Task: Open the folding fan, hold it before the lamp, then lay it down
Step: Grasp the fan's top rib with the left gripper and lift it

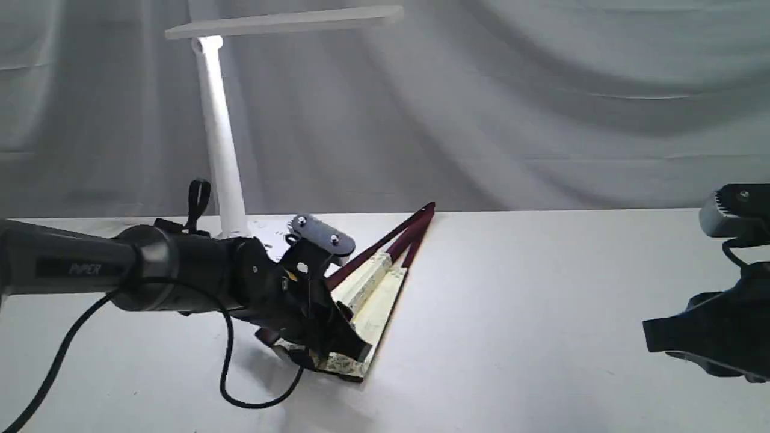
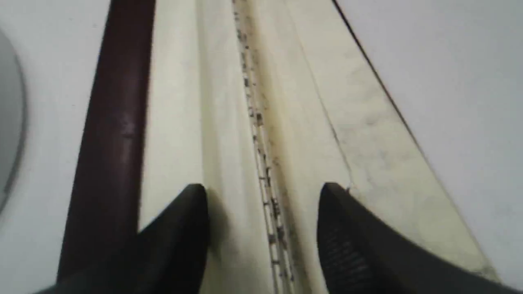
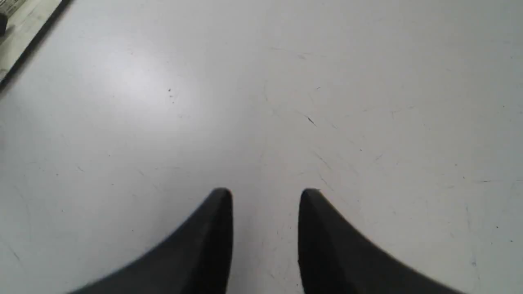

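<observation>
Grey drapes, white tabletop (image 1: 541, 300). Rear left, white plastic bar-head desk lamp (image 1: 219, 150). Then left gripper (image 2: 263, 192), fingers wide astride part-open cream paper folding fan (image 1: 376, 282) lying on tabletop; best pinch maroon guard (image 2: 110, 134) squarely, sparing leaf; right gripper (image 3: 265, 194) fingers narrow, empty.

White tabletop (image 1: 541, 337), matte; faint scratches and small dark specks show in the right wrist view. Grey cloth backdrop (image 1: 541, 90) behind it hangs in soft folds.

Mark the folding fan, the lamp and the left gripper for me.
folding fan (image 1: 374, 294), exterior view, on its cream pleated leaf.
lamp (image 1: 220, 150), exterior view, on its white stem.
left gripper (image 2: 262, 188), left wrist view, midway between its fingertips.
</observation>
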